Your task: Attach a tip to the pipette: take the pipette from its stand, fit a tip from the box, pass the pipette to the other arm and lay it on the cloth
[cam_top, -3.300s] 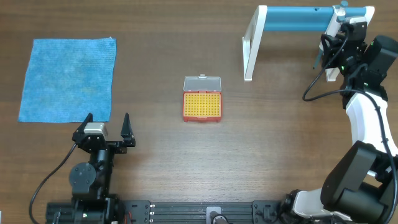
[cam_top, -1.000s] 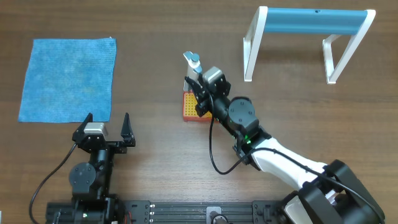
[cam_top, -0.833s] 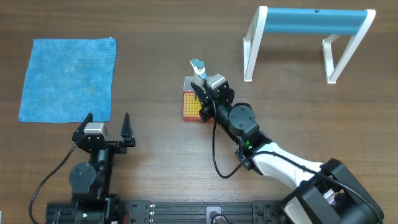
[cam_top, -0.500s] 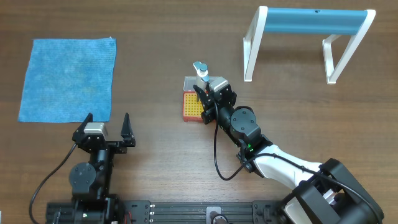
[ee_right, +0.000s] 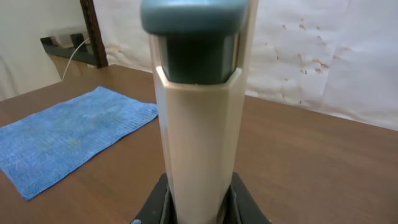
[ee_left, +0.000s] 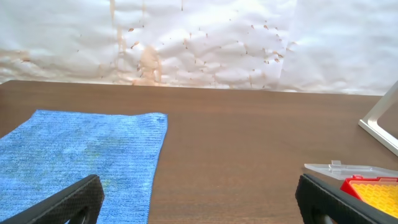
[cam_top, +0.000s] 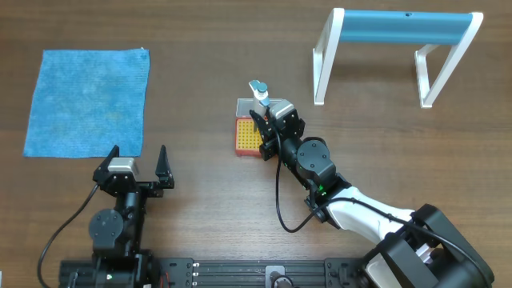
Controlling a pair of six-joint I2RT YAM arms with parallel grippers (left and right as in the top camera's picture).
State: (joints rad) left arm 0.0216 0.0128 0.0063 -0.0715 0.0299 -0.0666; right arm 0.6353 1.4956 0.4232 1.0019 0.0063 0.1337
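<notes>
My right gripper [cam_top: 266,122] is shut on the pipette [cam_top: 258,90] and holds it upright over the orange tip box [cam_top: 247,137] at the table's middle. The box's clear lid [cam_top: 250,105] lies open behind it. In the right wrist view the pipette's white body and grey top [ee_right: 198,118] rise straight up between my fingers [ee_right: 163,198]. Its lower end and the tips under it are hidden. My left gripper [cam_top: 138,153] rests open near the front left, just below the blue cloth [cam_top: 86,102], with nothing between its fingers. The left wrist view shows the cloth [ee_left: 81,155] and the tip box [ee_left: 375,189].
The white and blue pipette stand [cam_top: 400,32] is at the back right, with no pipette on it; one of its legs [ee_left: 382,124] shows in the left wrist view. Bare wooden table lies between the cloth and the tip box.
My right arm has brought the pipette from the stand to above the tip box, then drifted slightly right over the last second and has held still since. The left arm has not moved.
</notes>
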